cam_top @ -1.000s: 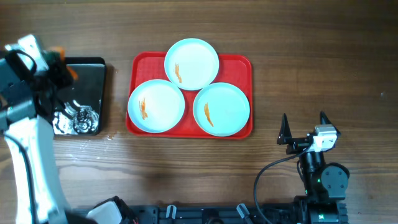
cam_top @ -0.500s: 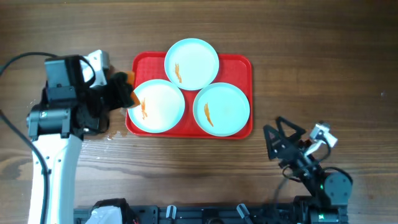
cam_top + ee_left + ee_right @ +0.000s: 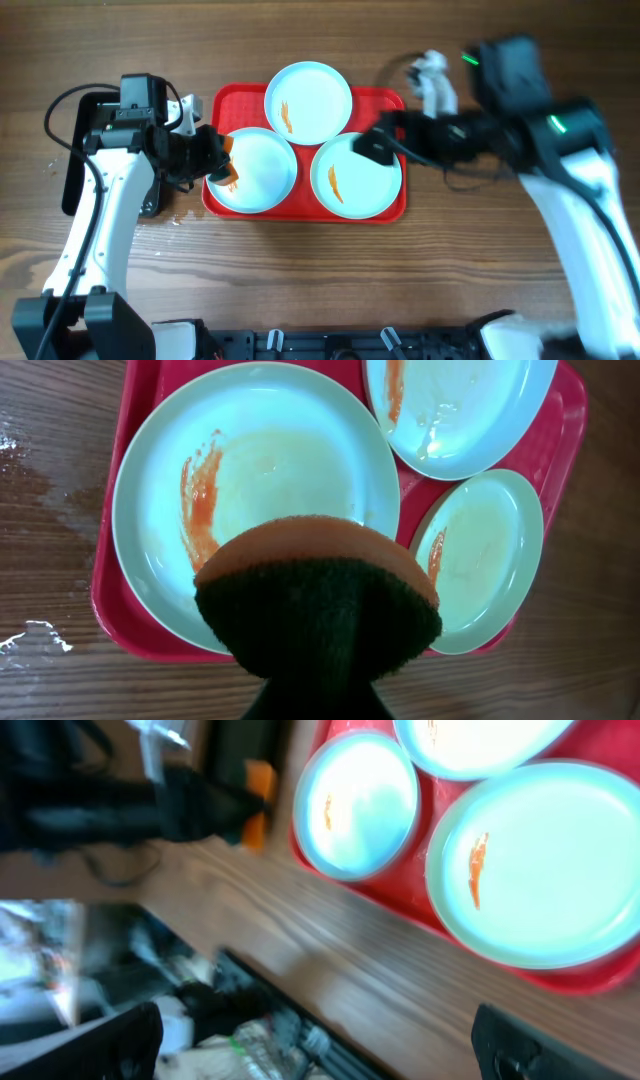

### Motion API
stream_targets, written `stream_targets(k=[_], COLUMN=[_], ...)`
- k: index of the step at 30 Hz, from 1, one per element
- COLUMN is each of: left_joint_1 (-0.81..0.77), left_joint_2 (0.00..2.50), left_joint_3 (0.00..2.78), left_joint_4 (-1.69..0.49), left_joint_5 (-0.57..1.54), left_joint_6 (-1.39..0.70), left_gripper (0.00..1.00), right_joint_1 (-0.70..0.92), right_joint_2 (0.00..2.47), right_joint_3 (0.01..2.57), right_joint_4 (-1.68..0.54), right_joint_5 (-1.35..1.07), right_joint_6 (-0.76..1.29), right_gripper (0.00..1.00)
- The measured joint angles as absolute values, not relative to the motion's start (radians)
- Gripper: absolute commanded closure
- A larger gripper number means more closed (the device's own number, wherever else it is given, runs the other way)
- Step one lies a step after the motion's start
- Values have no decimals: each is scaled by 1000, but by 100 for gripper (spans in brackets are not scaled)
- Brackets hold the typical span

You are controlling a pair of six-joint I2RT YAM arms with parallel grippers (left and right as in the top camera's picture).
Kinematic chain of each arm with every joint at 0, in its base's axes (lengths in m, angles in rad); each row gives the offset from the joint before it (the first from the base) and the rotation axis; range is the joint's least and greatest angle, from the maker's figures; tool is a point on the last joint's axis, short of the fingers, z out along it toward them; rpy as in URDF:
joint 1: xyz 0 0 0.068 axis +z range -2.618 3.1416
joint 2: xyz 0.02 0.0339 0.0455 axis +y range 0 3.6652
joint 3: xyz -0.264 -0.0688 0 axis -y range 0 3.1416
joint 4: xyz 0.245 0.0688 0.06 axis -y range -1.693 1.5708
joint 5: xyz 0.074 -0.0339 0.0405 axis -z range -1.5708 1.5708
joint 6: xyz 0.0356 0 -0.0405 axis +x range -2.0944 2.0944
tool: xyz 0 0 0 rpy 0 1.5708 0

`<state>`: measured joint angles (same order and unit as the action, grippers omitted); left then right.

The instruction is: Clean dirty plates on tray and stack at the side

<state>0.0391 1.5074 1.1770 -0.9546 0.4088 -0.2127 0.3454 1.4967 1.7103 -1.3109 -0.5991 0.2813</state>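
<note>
Three pale blue plates lie on the red tray [image 3: 388,106]: top [image 3: 308,103], left [image 3: 258,172] and right [image 3: 360,178], each with an orange smear. My left gripper [image 3: 212,156] is shut on an orange and dark green sponge [image 3: 318,595], held just above the left plate's [image 3: 270,480] near rim, beside its smear [image 3: 200,490]. My right gripper [image 3: 376,146] hovers over the right plate's upper right edge. In the blurred right wrist view its fingers [image 3: 320,1050] are wide apart and empty, with the right plate [image 3: 560,860] below.
A glossy black tray [image 3: 75,165] lies left of the red tray, partly under my left arm. Wet patches mark the wood near the red tray's front left corner [image 3: 175,218]. The right arm's cable loops above the red tray's far right corner [image 3: 400,68].
My left arm carried the sponge from the black tray rightward to the left plate. My right arm swung from the table's front right up over the tray's right side.
</note>
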Motion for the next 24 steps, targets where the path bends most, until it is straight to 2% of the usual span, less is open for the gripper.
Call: stream_targets(k=[2,5,7,10,11,12,15,18,19,22,24], left_joint_1=[39,39,39,39,39,39,39,39,39,39,39], left_joint_2=[1522,1525,1525,1525,1525,1525,1525,1525,1525,1525,1525], left_joint_3=[1176,1176,1176,1176,1176,1176,1176,1176,1176,1176,1176], left_joint_4=[-957,-978,-990,-991,-991,-991,-987,-986,-984,-984,-984], left_joint_5=[409,408,409,409,409,409,409,409,409,409,409], left_joint_6=[-213,-213,-213,-213,-213,-213,-213,-213,-213,-213,-213], left_gripper=[96,96,96,96,96,96,96,96,96,96,96], right_joint_1=[443,479,488,508,524,538,593,638,645,649,649], right_joint_2=[1684,1861,1989,2130,2152,2157,2157,2157,2157,2159,2160], right_joint_3=[1877,1914,1914,1914,1914,1914,1914,1878,1850,1719,1684], right_joint_4=[-1311,-1223,-1151,-1087,-1074,-1067,-1063,-1012,-968,-805,-797], right_joint_5=[-484,-438,-477,-582,-582,-574,-386,-207,-184,-167,-167], right_joint_6=[302,453,480,414,393,382,424,503,514,535,533], right_gripper=[0,0,0,2,28,33,37,46,52,55,60])
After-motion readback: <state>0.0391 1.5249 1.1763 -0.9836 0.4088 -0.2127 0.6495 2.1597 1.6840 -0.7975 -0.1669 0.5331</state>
